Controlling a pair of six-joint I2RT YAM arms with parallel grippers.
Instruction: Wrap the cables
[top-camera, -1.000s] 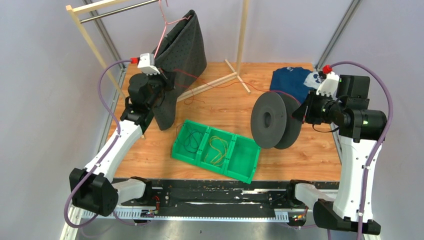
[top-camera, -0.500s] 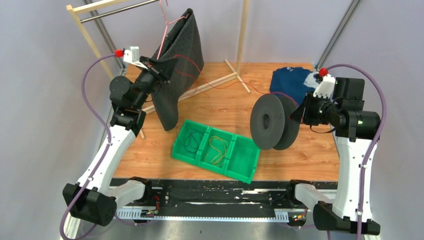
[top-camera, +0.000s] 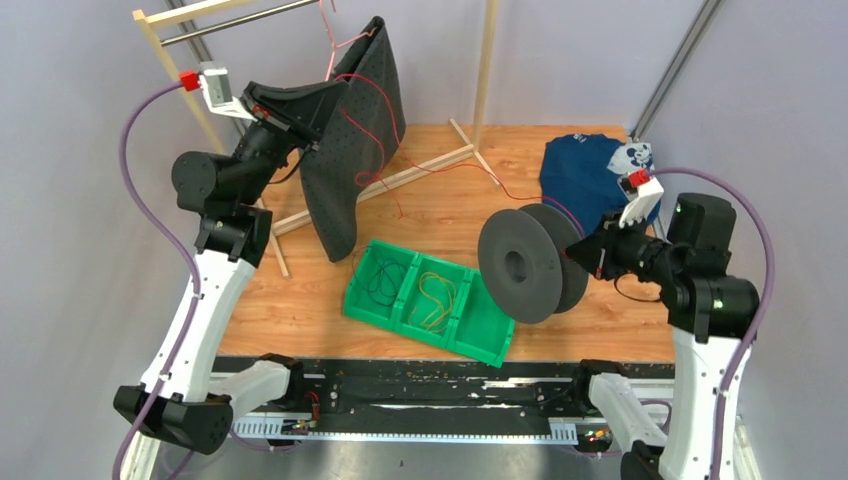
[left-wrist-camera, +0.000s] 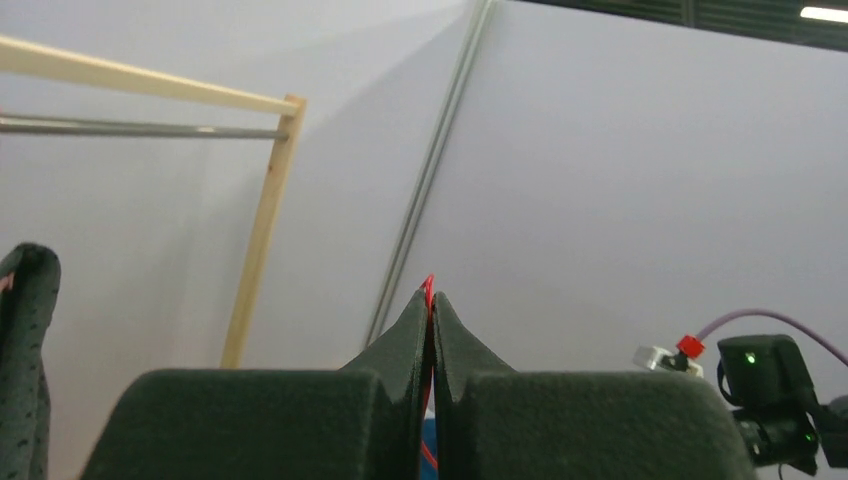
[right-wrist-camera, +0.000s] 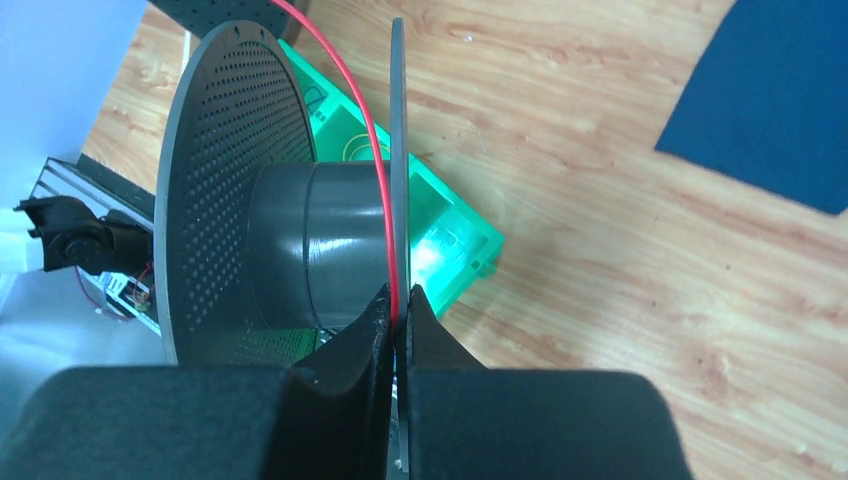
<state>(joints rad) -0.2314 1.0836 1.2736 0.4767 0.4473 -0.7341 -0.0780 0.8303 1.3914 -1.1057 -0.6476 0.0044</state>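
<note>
My left gripper (top-camera: 322, 96) is raised high at the back left, in front of the hanging fabric. It is shut on the red cable (top-camera: 372, 160), whose end hangs down below it. The cable sags down, runs over the table and reaches the black spool (top-camera: 520, 265). My right gripper (top-camera: 587, 255) is shut on the spool's near flange (right-wrist-camera: 396, 120) and holds the spool off the table, with the red cable (right-wrist-camera: 362, 120) passing along the flange into the jaws. The dark cable (top-camera: 382, 280) and the yellow cable (top-camera: 436, 295) lie in the green bin (top-camera: 490, 320).
A wooden rack (top-camera: 165, 45) stands at the back left. A dark grey fabric piece (top-camera: 365, 140) hangs from it on a pink hanger. A blue shirt (top-camera: 585, 165) lies at the back right. The bin's right compartment holds nothing.
My left gripper rose and swung up, pulling the red cable higher. My right gripper carried the spool left and nearer, toward the green bin.
</note>
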